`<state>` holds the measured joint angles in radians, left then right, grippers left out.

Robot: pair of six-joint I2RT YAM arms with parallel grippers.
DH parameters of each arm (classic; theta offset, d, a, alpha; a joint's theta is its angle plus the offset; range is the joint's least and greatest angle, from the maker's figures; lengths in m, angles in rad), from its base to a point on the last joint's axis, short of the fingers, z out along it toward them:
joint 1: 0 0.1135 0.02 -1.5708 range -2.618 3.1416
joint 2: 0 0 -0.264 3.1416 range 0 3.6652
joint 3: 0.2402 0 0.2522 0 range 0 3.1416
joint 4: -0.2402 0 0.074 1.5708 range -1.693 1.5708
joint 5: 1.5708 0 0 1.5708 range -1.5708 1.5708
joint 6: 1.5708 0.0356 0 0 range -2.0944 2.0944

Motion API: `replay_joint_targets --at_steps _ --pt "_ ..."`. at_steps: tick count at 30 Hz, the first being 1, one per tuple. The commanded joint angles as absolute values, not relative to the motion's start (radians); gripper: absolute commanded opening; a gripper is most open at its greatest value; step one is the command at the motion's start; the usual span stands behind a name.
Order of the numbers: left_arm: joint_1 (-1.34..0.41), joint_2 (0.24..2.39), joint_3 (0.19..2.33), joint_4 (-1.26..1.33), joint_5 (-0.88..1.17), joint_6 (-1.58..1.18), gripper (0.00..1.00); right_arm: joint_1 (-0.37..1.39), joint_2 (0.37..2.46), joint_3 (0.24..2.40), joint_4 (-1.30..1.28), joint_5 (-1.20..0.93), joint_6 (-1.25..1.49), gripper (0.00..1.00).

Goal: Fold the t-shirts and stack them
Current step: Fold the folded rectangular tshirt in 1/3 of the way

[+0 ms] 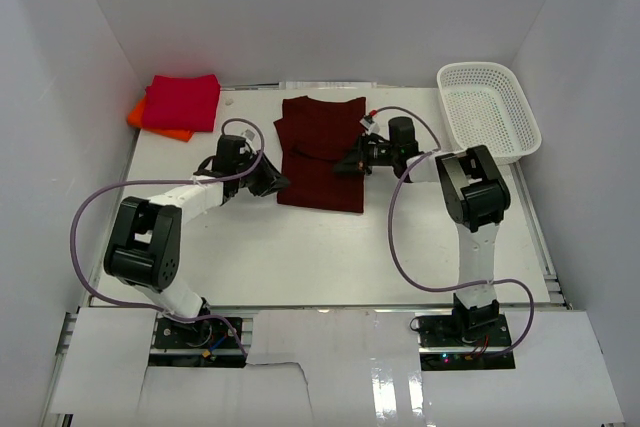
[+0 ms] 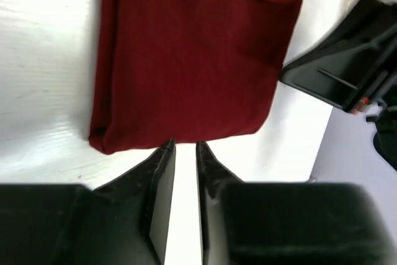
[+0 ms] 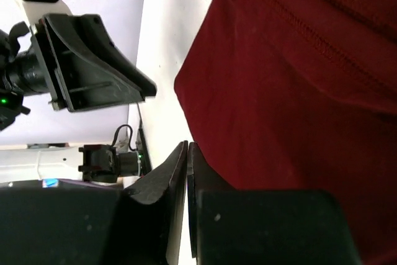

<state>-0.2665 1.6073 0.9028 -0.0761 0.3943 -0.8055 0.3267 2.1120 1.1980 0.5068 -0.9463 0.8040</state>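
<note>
Two down, one to go! The crimson-red shirt (image 1: 182, 102) sits folded on the orange one (image 1: 135, 113) at the far left corner of the worktop (image 1: 300, 247). The maroon shirt (image 1: 320, 152) lies mid-worktop, folded to a long panel with a rumpled flap at its far end, not yet stacked. Left claw (image 1: 270, 182) noses its left edge, jaws a narrow slit apart and empty. Right claw (image 1: 348, 163) is pinched closed at the right edge. Whether it nips cloth, I cannot tell.
</note>
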Motion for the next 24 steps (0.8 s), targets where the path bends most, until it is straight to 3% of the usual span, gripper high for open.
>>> replay_joint_targets --at_steps 1,2,4,24 --pt "-0.29 1.583 0.885 0.09 0.466 -0.785 0.29 0.357 2.154 1.21 0.687 -0.97 0.907 0.08" --pt "-0.302 1.592 0.887 0.107 0.482 -0.773 0.14 0.37 2.172 1.224 0.689 -0.968 0.91 0.08" --pt "-0.31 1.635 0.9 0.132 0.508 -0.767 0.0 0.382 2.187 1.239 0.689 -0.96 0.913 0.08" --pt "-0.391 1.858 0.802 0.343 0.566 -0.781 0.0 0.42 2.322 1.276 0.718 -0.913 0.887 0.08"
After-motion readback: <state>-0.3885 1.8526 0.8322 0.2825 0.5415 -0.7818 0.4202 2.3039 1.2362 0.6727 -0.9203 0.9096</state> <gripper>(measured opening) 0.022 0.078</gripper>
